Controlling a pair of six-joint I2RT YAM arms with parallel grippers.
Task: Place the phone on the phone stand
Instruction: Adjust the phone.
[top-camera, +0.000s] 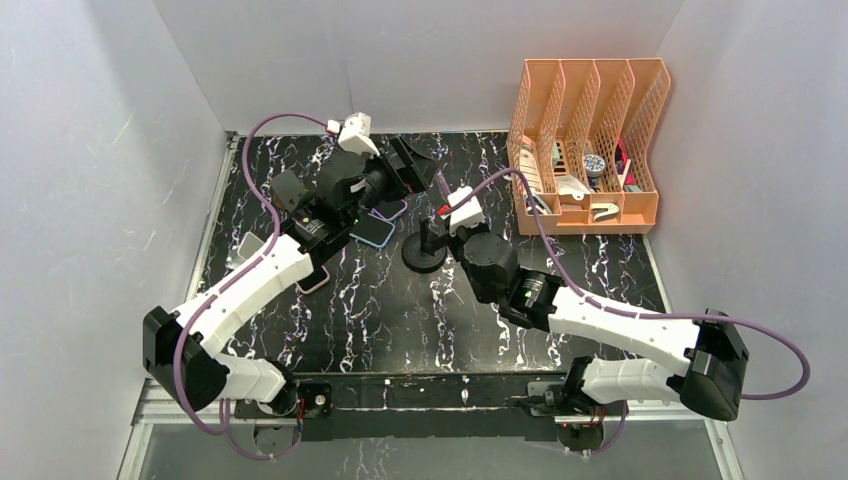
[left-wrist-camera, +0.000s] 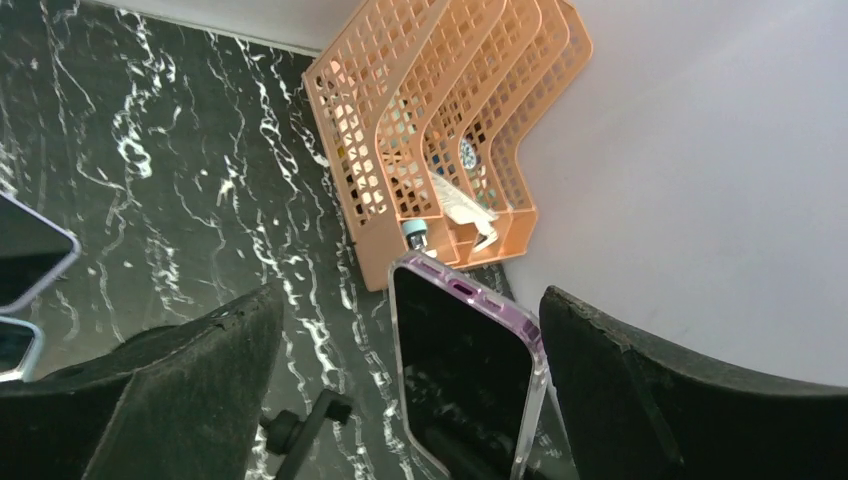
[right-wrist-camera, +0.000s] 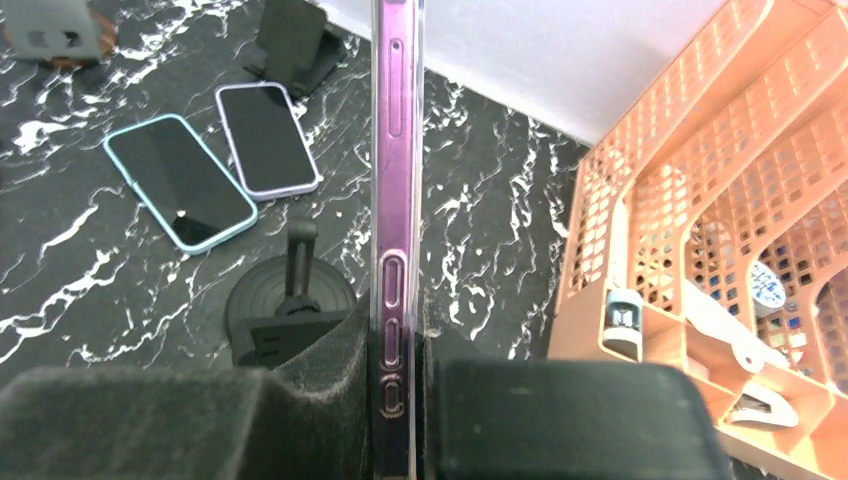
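Purple-cased phone (right-wrist-camera: 397, 150) pinched edge-on by the right gripper (right-wrist-camera: 397, 345), near the phone stand (right-wrist-camera: 290, 300).
Top view: right gripper just behind the stand, left gripper (top-camera: 408, 162) farther behind it, to the left. Left wrist: its fingers (left-wrist-camera: 170, 390) splayed wide, phone in the gap (ungripped). Right wrist: pads (right-wrist-camera: 330, 400) clamp the phone's faces; stand below-left; two spare phones (right-wrist-camera: 180, 182) lie flat beyond the stand.

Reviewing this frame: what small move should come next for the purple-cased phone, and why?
Probably close the left gripper on the long edges of the purple-cased phone. Its open fingers straddle the phone, one nearly touching, while the right gripper pinches it edge-on. A second hold should ease setting it on the black round-based stand nearby.
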